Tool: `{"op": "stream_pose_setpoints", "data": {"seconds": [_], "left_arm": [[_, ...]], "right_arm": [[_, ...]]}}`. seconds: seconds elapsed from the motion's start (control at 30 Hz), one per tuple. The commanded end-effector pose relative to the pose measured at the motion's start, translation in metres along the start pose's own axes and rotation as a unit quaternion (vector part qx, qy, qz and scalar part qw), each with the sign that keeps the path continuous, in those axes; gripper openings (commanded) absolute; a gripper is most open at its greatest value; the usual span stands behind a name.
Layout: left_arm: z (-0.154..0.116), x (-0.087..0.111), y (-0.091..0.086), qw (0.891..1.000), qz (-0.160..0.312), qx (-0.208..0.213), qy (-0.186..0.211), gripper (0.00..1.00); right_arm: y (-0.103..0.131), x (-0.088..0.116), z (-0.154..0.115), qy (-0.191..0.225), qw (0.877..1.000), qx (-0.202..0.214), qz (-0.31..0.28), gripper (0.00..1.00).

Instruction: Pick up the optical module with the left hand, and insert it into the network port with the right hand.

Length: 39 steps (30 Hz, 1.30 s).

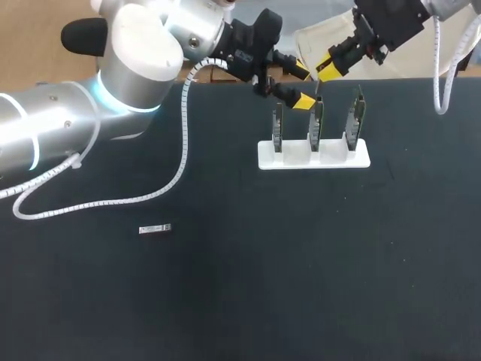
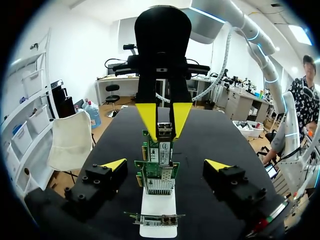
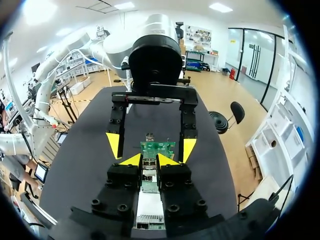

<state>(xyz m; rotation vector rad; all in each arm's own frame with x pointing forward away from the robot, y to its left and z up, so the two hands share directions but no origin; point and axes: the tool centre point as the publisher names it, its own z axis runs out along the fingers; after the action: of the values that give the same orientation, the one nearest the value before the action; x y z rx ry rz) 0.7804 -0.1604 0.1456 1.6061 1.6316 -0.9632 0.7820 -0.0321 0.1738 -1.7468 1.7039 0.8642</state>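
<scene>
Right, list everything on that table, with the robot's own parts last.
table: one, black, under everything.
stand: one, white, far middle of the table.
network cards: three, green, upright in a row in the stand.
optical module: one, silver, in the right tool, just above the cards.
loose module: one, silver-grey, flat on the table's near left, apart from everything else.
left arm: one, silver, in from the left, its white cable hanging over the table.
right arm: one, black at its end, in from the far right.
left tool: one, black with yellow tips, open, empty, by the cards.
right tool: one, black with yellow tips, shut on the optical module.
</scene>
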Motion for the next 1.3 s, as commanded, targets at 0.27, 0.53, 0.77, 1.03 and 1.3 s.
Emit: {"op": "stream_pose_setpoints", "data": {"seconds": [0.27, 0.53, 0.77, 1.03, 1.3], "left_arm": [[0.0004, -0.001, 0.0025, 1.0, 0.0, 0.002, 0.002, 1.0], [0.0004, -0.001, 0.0025, 1.0, 0.0, 0.002, 0.002, 1.0], [0.0004, -0.001, 0.0025, 1.0, 0.0, 0.002, 0.002, 1.0], [0.0004, -0.001, 0.0025, 1.0, 0.0, 0.002, 0.002, 1.0], [0.0004, -0.001, 0.0025, 1.0, 0.0, 0.002, 0.002, 1.0]], "right_arm": [[0.0081, 0.0007, -0.0037, 0.006, 1.0, 0.005, 0.001, 0.0], [0.0113, 0.0006, -0.004, 0.008, 1.0, 0.004, 0.0, 0.0], [0.0123, 0.0006, -0.0012, 0.009, 1.0, 0.002, 0.0, 0.0], [0.0142, 0.0045, 0.0003, 0.014, 1.0, 0.0, -0.005, 0.0], [0.014, 0.0058, 0.0004, 0.012, 1.0, 0.001, -0.003, 0.0]]}}
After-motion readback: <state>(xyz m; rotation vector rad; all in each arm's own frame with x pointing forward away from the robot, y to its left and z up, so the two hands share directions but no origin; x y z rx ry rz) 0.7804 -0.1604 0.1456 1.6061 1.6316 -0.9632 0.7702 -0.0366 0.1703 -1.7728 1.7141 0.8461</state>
